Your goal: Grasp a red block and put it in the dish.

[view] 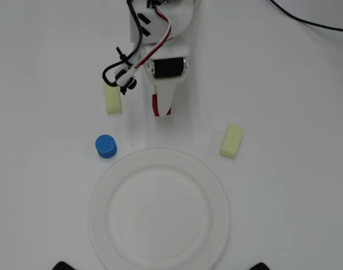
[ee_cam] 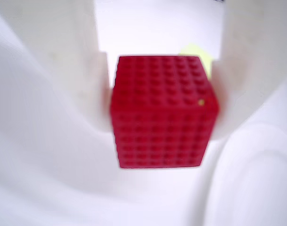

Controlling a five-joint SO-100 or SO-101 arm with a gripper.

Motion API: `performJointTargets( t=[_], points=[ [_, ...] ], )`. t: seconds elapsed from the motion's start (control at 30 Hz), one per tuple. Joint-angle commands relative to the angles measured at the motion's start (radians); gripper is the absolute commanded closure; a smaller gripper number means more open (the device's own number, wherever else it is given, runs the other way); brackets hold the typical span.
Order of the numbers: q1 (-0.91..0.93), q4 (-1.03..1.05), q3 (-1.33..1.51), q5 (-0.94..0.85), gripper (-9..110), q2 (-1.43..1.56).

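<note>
Red block [ee_cam: 164, 110] sits squeezed between the two white fingers of the pincer [view: 161, 108], which is pinching it on opposite flat faces; in the overhead view only a sliver of red shows under the arm, at the far side of the tabletop [view: 289, 84]. It looks light, stiff and studded, so it should not slip easily. Nearer lies the white dish [view: 210, 174], empty. A blue cylinder [view: 106, 146] stands just left of the rim; two pale yellow blocks [view: 112, 99] [view: 231, 140] flank the arm.
</note>
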Motion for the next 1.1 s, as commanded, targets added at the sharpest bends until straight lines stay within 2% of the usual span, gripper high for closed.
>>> performJointTargets(
  t=[0.0,0.13,0.3,0.63,0.87,1.07],
  points=[
    [0.003,-0.138,0.057,-0.038,101,0.195],
    [-0.003,-0.344,0.158,-0.069,101,0.265],
    [-0.012,-0.514,0.124,-0.055,101,0.156],
    [-0.035,-0.517,-0.268,-0.023,101,-0.318],
    [-0.034,-0.517,-0.448,0.014,101,-0.565],
    [-0.029,-0.517,-0.494,-0.014,101,-0.658]
  ],
)
